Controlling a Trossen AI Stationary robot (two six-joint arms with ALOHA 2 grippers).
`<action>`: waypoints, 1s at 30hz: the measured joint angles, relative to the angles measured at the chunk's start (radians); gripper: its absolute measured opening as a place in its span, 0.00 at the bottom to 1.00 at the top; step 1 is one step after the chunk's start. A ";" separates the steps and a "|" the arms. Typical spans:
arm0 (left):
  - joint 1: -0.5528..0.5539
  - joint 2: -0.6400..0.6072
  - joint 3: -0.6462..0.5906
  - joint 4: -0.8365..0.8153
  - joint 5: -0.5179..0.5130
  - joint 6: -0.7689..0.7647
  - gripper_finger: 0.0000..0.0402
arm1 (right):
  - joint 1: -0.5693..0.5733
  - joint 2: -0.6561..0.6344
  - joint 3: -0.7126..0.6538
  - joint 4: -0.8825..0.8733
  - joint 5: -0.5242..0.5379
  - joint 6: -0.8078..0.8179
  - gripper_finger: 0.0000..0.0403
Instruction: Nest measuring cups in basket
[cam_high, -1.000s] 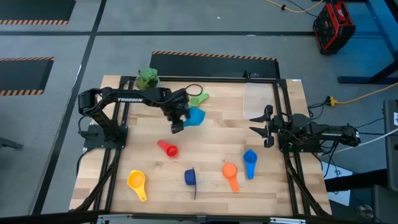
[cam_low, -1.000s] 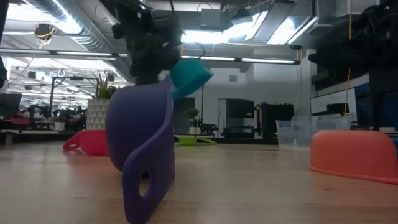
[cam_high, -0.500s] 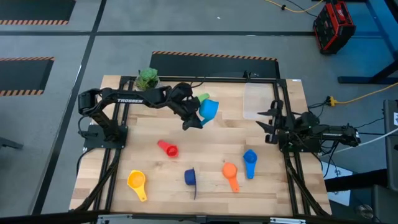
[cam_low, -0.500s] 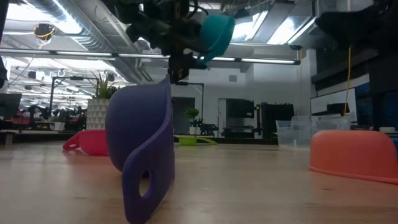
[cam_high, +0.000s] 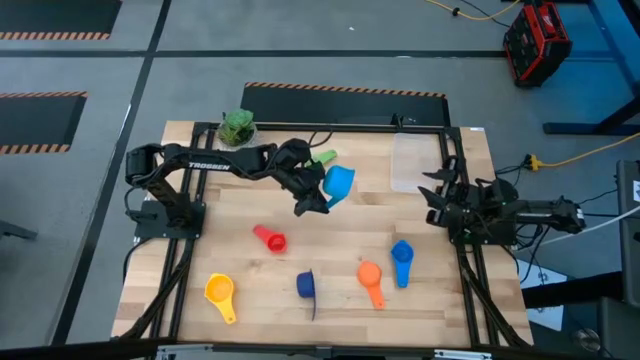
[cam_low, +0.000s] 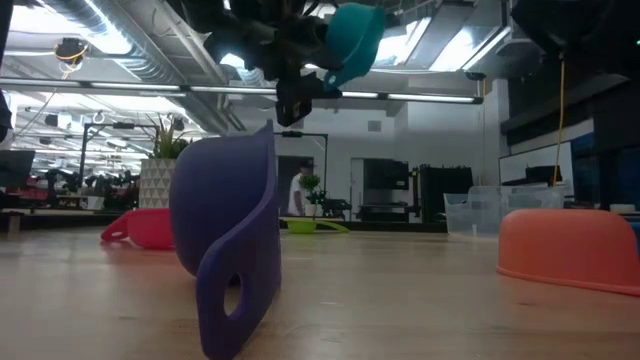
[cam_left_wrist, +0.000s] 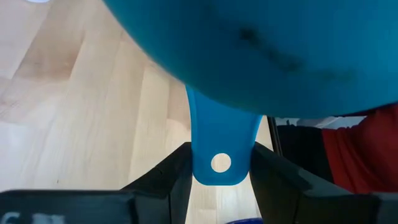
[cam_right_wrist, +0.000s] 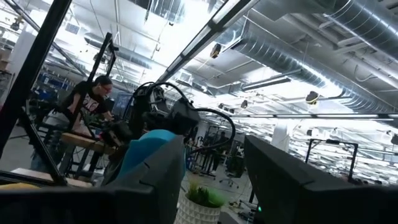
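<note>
My left gripper (cam_high: 312, 200) is shut on a light blue measuring cup (cam_high: 340, 182), high above the table's middle; the cup shows near the top of the low view (cam_low: 350, 40). A green cup (cam_high: 322, 158) lies behind it. Red (cam_high: 268, 238), yellow (cam_high: 220, 292), dark blue (cam_high: 307, 285), orange (cam_high: 370, 280) and blue (cam_high: 402, 260) cups lie on the near half of the table. The clear basket (cam_high: 415, 165) stands at the far right. My right gripper (cam_high: 436, 196) is open and empty just near of the basket. My left gripper pinches the light blue cup's flat handle (cam_left_wrist: 221, 146) between its two fingers (cam_left_wrist: 168, 180), near the handle's free end with the hole. The fingers lie along the handle. The cup is lifted clear of the table, tilted, its bowl (cam_left_wrist: 261, 50) beyond the fingertips.
A potted green plant (cam_high: 238, 127) stands at the far left corner. In the low view the dark blue cup (cam_low: 225, 250) stands on its side close to the camera and the orange cup (cam_low: 565, 245) lies mouth down. A person (cam_right_wrist: 87, 99) stands in the room beyond.
My left gripper has gone up and toward the table's right edge with the light blue cup, which has risen well clear of the table and tipped. My right gripper has shifted slightly toward the far edge.
</note>
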 joint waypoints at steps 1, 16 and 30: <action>-0.001 0.000 0.000 0.000 0.000 0.000 0.35 | 0.000 0.024 0.000 0.032 0.000 0.000 0.43; -0.002 0.000 0.001 0.035 -0.001 0.003 0.35 | -0.035 0.435 0.168 0.179 -0.001 0.004 0.43; -0.002 0.000 0.001 0.106 -0.008 0.004 0.35 | -0.066 0.760 0.347 0.171 -0.002 0.065 0.43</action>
